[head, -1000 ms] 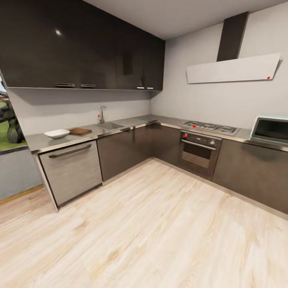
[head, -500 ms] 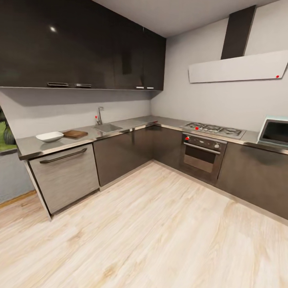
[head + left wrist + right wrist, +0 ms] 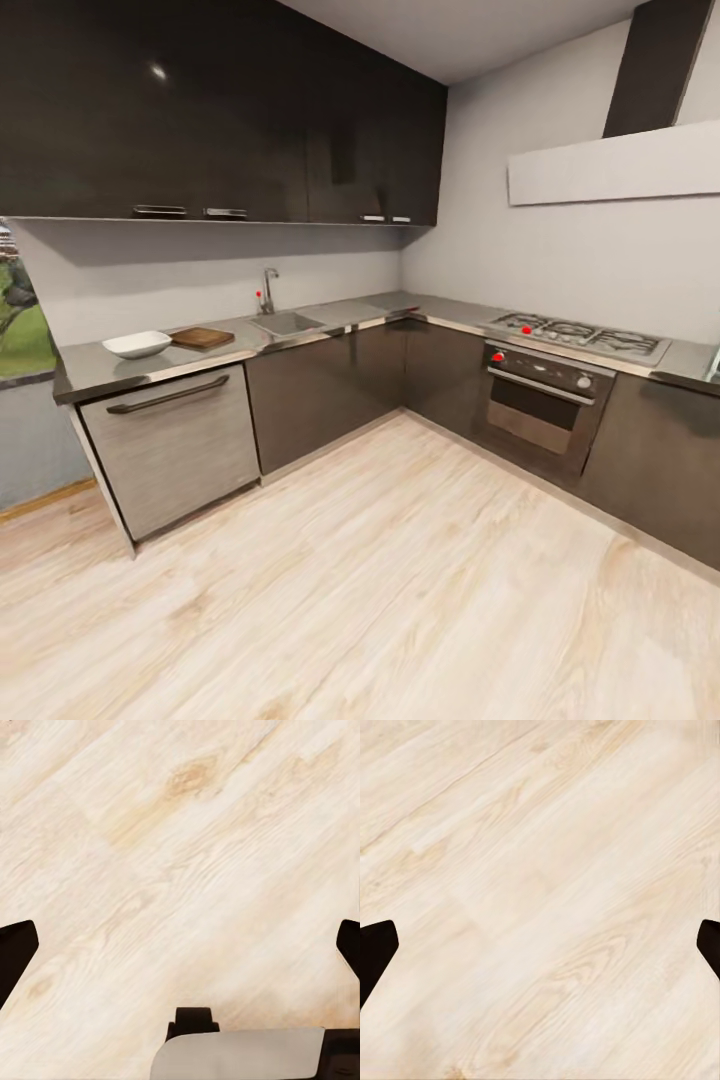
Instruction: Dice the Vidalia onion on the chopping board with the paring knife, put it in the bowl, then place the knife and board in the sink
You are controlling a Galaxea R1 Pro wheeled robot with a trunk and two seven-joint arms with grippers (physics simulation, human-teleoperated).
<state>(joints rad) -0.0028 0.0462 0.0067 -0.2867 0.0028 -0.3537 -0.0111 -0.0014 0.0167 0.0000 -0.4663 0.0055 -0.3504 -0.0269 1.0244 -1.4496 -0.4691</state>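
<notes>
Pale wood floor (image 3: 400,580) fronts an L-shaped grey bench (image 3: 90,368). At far left on it sit the white bowl (image 3: 137,344) and, just right of it, the chopping board (image 3: 202,338); the sink (image 3: 287,323) lies farther right. The onion and knife are too small to make out. Left tool (image 3: 180,945) and right tool (image 3: 540,945) hang over the floor, both spread wide and holding nothing.

Of our own body we saw little. In the left wrist view, our left gripper (image 3: 180,945) showed as two black, wedge-shaped fingertips (image 3: 15,952) at the frame's edges, with a small black block (image 3: 193,1020) and a smooth, pale grey rounded panel (image 3: 240,1054) beside it. Our right gripper (image 3: 540,952) showed the same matte black, tapering fingertips (image 3: 375,949), plain and unmarked.
</notes>
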